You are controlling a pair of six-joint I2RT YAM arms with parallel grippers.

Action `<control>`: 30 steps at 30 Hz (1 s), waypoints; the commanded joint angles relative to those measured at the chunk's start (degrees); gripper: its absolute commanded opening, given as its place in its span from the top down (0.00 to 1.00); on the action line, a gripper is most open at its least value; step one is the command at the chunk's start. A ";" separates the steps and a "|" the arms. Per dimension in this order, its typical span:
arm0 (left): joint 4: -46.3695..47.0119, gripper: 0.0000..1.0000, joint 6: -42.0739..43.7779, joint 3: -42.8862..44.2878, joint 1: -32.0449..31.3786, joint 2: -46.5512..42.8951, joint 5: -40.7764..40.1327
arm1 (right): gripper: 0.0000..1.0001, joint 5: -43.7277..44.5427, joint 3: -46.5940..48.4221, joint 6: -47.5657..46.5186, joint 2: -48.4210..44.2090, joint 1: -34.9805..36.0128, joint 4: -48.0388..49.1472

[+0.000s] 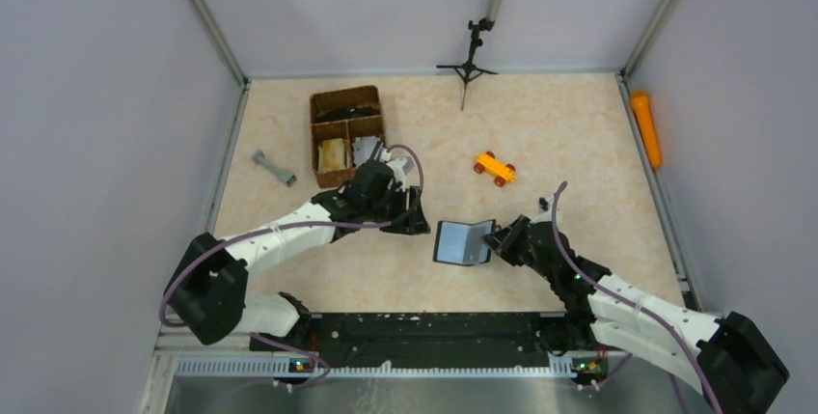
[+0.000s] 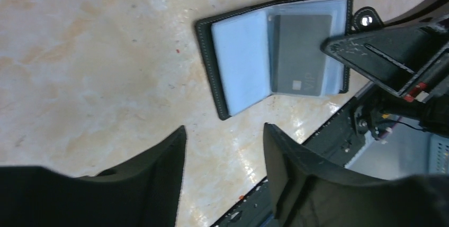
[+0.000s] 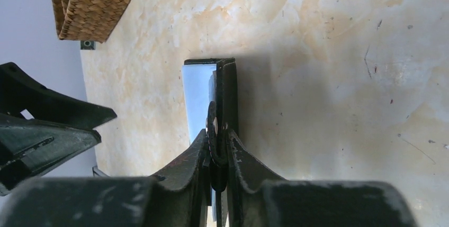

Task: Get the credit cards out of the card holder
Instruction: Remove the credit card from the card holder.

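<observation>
The black card holder (image 1: 464, 241) is held open above mid table, its grey-blue inside facing up. In the left wrist view the card holder (image 2: 241, 63) shows clear sleeves with a dark grey card (image 2: 301, 55) in the right half. My right gripper (image 1: 500, 238) is shut on the holder's right edge by the snap tab; in the right wrist view my right gripper (image 3: 217, 139) clamps the card holder (image 3: 229, 94) seen edge-on. My left gripper (image 1: 417, 218) is open and empty, just left of the holder; the left wrist view shows my left gripper (image 2: 225, 134) apart above bare table.
A brown wicker divided basket (image 1: 345, 134) stands at back left, with a grey dumbbell-shaped piece (image 1: 274, 168) to its left. An orange toy car (image 1: 495, 168) sits right of centre. A small black tripod (image 1: 469, 62) is at the back, an orange cylinder (image 1: 646, 127) along the right wall.
</observation>
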 commanded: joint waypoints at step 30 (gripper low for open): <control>6.94 0.64 0.00 6.83 -3.50 20.06 12.44 | 0.80 -8.65 1.17 -8.61 10.49 -1.36 2.97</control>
